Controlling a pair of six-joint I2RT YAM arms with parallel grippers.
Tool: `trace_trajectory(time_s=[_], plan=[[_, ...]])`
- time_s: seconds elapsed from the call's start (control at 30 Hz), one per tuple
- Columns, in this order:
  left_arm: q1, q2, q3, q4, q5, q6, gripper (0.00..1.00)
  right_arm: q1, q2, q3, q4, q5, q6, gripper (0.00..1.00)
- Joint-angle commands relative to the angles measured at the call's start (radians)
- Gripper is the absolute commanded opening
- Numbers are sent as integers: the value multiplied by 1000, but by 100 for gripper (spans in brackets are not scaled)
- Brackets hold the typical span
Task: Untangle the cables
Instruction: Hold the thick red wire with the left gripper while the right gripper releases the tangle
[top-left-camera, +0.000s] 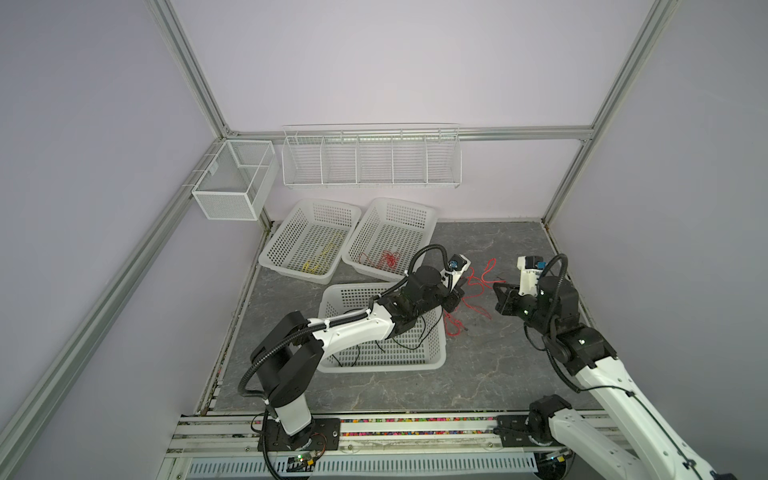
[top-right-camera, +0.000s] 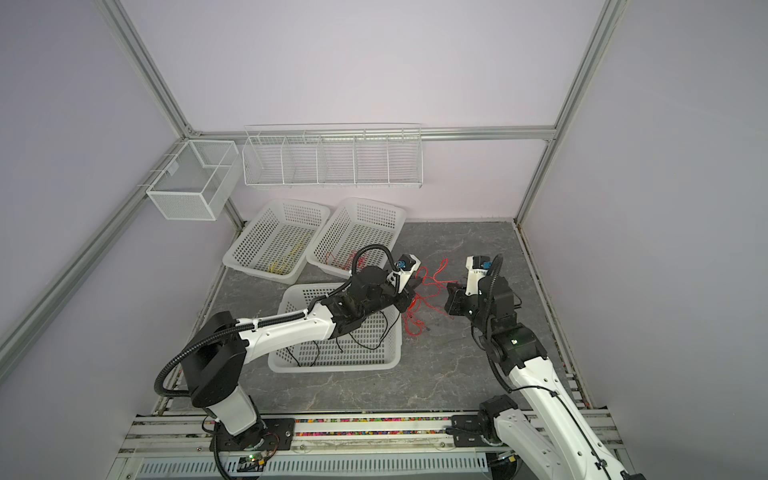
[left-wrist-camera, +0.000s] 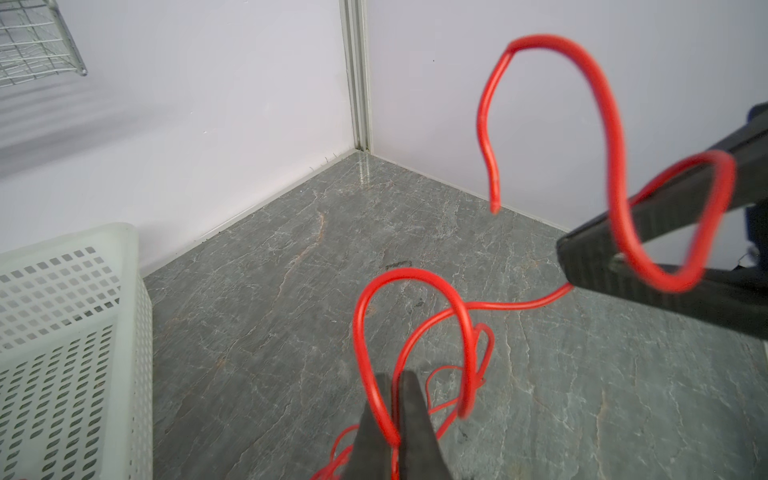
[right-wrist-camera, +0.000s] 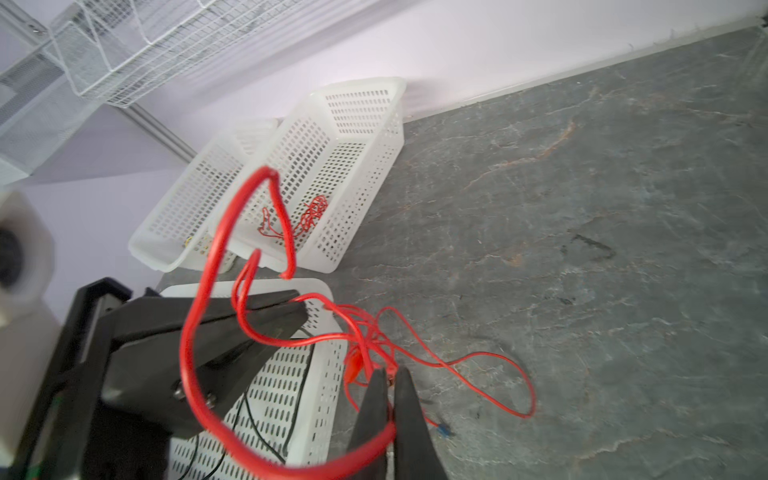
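White arm links (top-left-camera: 357, 332), black joints (top-left-camera: 428, 282), corrugated black hoses (top-left-camera: 347, 319) (zip-tied)

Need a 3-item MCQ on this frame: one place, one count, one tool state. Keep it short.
1. Where are the yellow cables?
A. in the far-left basket
B. in a cardboard box
C. in a drawer

2. How many white plastic baskets stand on the table?
A. two
B. three
C. five

3. What is the left tool doing?
A. open, holding nothing
B. shut on a red cable
C. shut on a black cable

Key:
1 A: both top views show yellow strands on that basket's floor.
2 B: two sit at the back and one nearer the arms.
3 B: the left wrist view shows the red cable pinched between its fingers.
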Motion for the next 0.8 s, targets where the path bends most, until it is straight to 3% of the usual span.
trace_trajectory(time_s=[0.0,0.13,0.33,0.57,0.77], plan=[[20,-10,-15,9,-88,10,0,-6,-24,14,-90,179,-10,7],[20,-14,-12,12,-78,8,0,-5,-14,5,-103,190,-24,8],[20,0,43,11,-50,-18,0,-5,-1,-28,-68,128,-36,36],[19,48,182,-103,-146,-67,0,-12,0,-87,-41,109,-40,59],[20,31,196,-92,-32,-85,0,-13,26,-162,108,6,-62,69]])
